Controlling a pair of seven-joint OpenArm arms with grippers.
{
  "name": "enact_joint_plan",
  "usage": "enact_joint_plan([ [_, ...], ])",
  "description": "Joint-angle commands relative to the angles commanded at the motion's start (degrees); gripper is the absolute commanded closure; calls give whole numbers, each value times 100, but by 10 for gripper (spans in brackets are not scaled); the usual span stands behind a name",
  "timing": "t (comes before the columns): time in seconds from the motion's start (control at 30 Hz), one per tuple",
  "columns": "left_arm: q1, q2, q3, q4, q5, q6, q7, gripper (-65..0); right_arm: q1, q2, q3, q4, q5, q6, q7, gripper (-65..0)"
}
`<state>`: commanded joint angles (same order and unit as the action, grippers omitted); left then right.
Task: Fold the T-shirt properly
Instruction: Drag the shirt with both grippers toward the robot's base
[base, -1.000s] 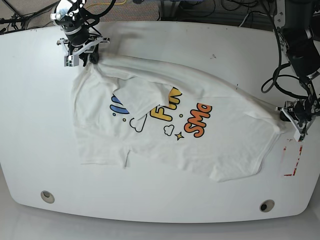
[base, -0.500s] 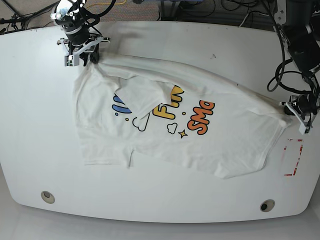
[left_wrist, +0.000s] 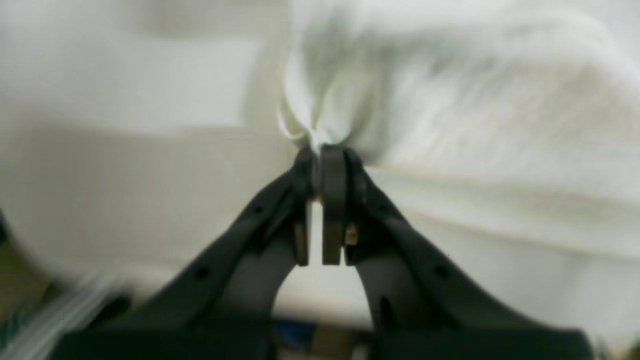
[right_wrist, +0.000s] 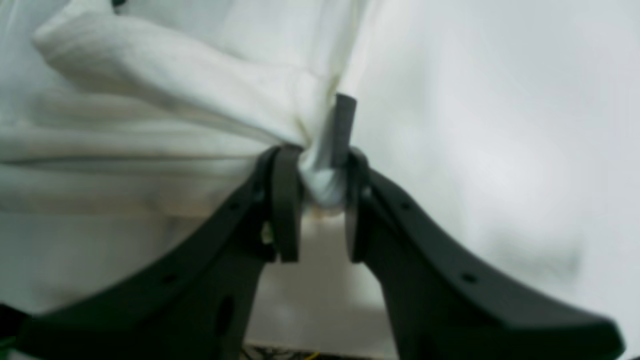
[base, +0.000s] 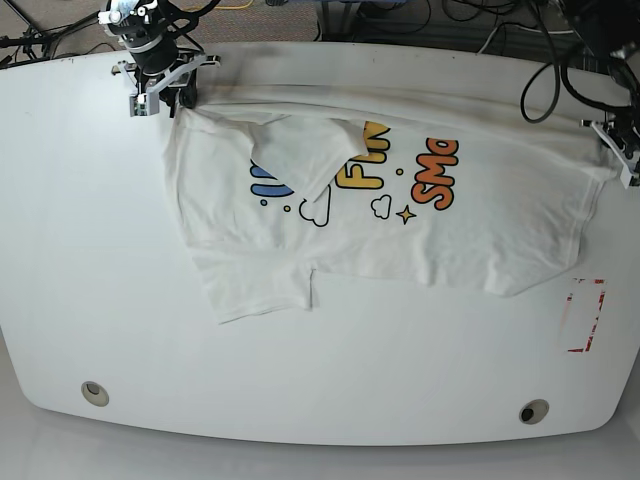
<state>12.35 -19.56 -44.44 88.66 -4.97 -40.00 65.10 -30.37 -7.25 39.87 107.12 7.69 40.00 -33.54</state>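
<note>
White T-shirt (base: 400, 215) pulled toward table's (base: 80, 300) far edge | left gripper (base: 612, 148), right gripper (base: 160, 92) both pinching cloth

- Left pincer (left_wrist: 320, 165): matte black, two curved arms that widen toward the camera, small round holes in each.
- Flat dark pads (left_wrist: 332, 200) on the inner faces, with tan or brass-coloured bits at their lower ends; blurred.
- Right pincer (right_wrist: 315, 170): same black plastic build, broad swept arms, small round holes along them.
- Grey rectangular pads (right_wrist: 286, 200) on the inner faces, one longer than the other.
- In the base view, right pincer (base: 160, 90) pale silver-grey with black parts, under a black-and-white ringed wrist.
- Black cables looped around both arms.
- Left pincer (base: 622, 150) light grey, small at the frame's edge.
</note>
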Motion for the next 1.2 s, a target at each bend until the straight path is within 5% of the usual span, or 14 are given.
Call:
enact_joint_plan([
  [0.4,923,431,-18,1099,0,0,-44,0,-105,255,-9,0,18,0,0,-136],
  [0.53,905,431,-9,1090,0,0,-44,-7,-44,352,-9,-9,18,0,0,-209],
  [0.67,844,422,0,1108,0,0,-18,-140,-35,369,-9,-9,9,0,0,-323],
  [0.9,791,387,0,1143,0,0,-9,-486,-79,290,-9,360,44,0,0,-457],
  [1.2,440,88,9,1451,0,0,264,-504,-26,-149,-9,932,44,0,0,-460],
])
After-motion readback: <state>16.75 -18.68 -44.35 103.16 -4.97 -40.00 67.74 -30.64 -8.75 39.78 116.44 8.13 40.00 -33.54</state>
